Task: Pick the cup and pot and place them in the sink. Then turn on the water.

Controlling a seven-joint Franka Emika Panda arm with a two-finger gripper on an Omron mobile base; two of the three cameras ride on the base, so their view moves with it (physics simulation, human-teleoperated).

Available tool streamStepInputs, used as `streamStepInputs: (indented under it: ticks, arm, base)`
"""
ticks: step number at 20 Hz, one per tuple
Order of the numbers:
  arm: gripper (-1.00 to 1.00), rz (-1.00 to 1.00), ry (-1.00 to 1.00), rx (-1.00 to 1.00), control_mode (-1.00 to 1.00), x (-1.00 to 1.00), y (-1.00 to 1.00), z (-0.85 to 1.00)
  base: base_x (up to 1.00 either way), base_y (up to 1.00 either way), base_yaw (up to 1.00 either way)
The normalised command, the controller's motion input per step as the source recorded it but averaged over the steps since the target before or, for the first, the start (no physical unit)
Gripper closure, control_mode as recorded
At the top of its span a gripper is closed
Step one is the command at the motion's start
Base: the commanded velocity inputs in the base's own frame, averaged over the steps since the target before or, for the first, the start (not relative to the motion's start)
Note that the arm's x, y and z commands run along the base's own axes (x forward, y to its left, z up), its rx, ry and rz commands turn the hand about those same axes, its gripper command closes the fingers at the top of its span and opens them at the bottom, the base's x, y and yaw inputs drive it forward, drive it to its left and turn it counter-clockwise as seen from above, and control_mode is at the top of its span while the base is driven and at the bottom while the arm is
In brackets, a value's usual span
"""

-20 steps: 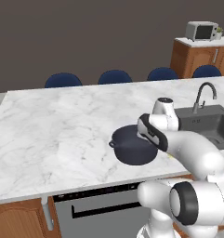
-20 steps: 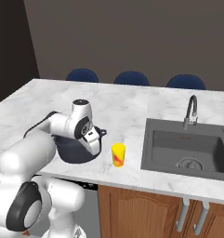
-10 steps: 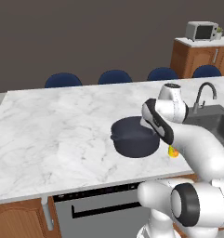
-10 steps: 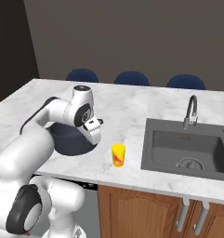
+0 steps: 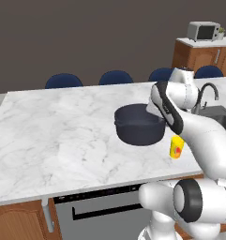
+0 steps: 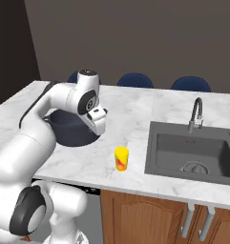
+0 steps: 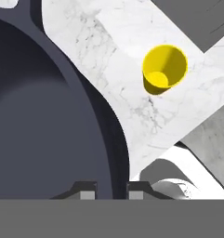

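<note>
Pot (image 5: 139, 130) lifted since earlier | fingers (image 7: 88, 189) clamped on rim | cup (image 6: 121, 158) beside

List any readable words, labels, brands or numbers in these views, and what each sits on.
None can be read.
Small yellow plastic cup: a red-orange mark on its side, too small and blurred to tell whether it is lettering.
Silver microwave on the far wooden cabinet: no legible text.

Polished white marble bench (image 5: 63, 126); matt dark pot (image 5: 139, 125); smooth yellow cup (image 6: 121, 158); metal faucet (image 6: 196, 114); wooden cabinets (image 6: 150, 219).
</note>
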Motion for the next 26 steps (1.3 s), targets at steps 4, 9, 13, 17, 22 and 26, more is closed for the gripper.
streamStepInputs:
  ticks: [4,9,13,17,22,26]
  arm:
    - [1.0,0.0,-0.05,0.0,-1.0,0.0,-0.17,0.6]
    - [1.0,0.0,-0.07,0.0,-1.0,0.0,-0.27,0.44]
    - [1.0,0.0,-0.08,0.0,-1.0,-0.04,-0.32,0.28]
    - [1.0,0.0,0.0,0.0,-1.0,-0.1,-0.4,0.3]
    - [1.0,0.0,0.0,0.0,-1.0,-0.21,-0.31,0.15]
    - [1.0,0.0,0.0,0.0,-1.0,-0.33,-0.15,0.13]
  base:
    - [0.0,0.0,0.0]
    - [0.0,0.0,0.0]
    - [0.0,0.0,0.0]
    - [0.0,0.0,0.0]
    - [0.0,0.0,0.0]
    - [0.0,0.0,0.0]
